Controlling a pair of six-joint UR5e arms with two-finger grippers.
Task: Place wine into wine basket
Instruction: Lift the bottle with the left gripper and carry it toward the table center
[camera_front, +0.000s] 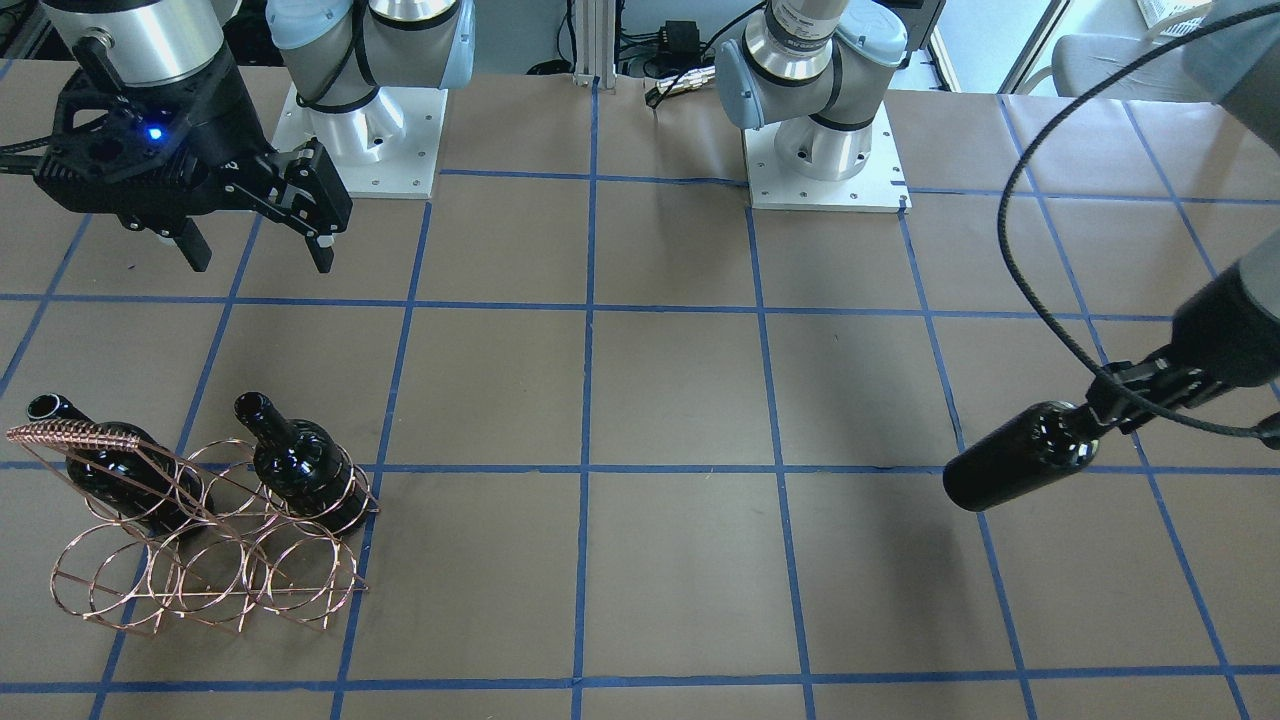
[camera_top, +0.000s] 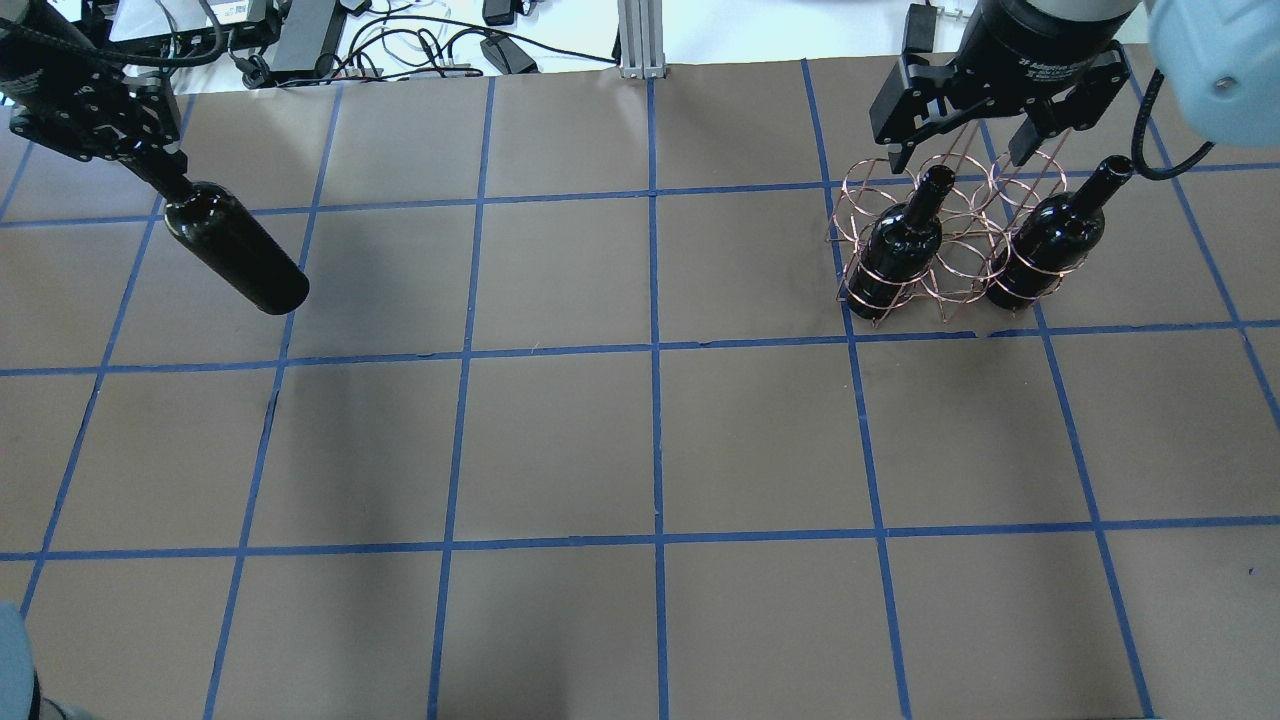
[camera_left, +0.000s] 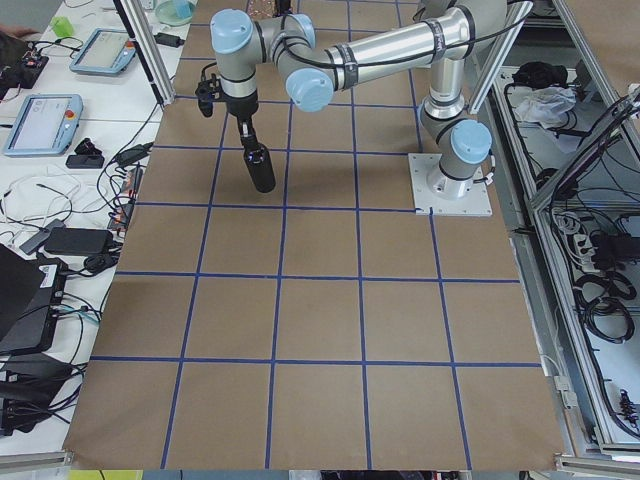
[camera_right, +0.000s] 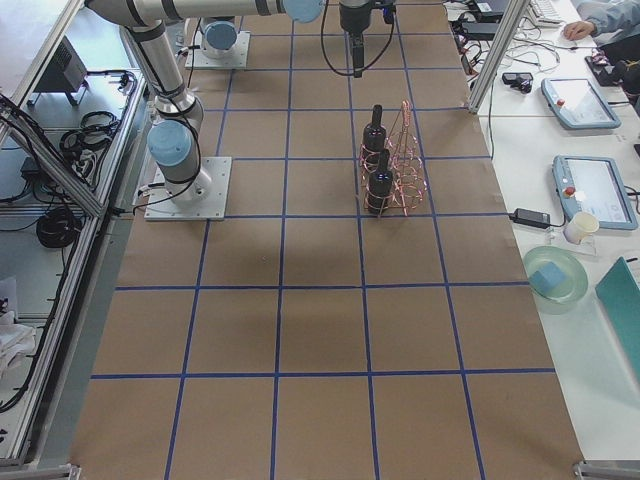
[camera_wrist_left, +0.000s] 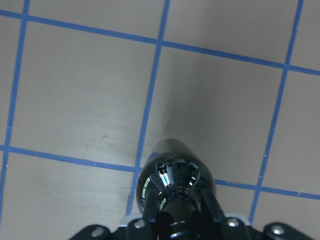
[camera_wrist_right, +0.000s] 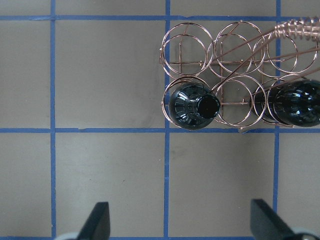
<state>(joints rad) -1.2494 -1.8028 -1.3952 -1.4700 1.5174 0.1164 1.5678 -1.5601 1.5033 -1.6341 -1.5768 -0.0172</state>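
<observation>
The left gripper (camera_top: 165, 185) is clamping the neck of the wine (camera_top: 235, 255) and holding it upright above the table (camera_top: 650, 450), well apart from the wine basket (camera_front: 72, 434). The right gripper (camera_top: 958, 152) is hanging over the basket, jaws spread wide and gripping nothing. White print on its body is showing "Adaptive"; the rest is too small to read. A second bottle (camera_top: 900, 245) and a third bottle (camera_top: 1050, 240) are standing in the end rings of one basket row.

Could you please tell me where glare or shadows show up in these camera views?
Left wrist view: the held wine shows bright glints on its shoulder; a broad soft shadow falls across the table. Right wrist view: even light, small highlights on the racked bottle. Overhead view: only faint, diffuse shadows.
</observation>
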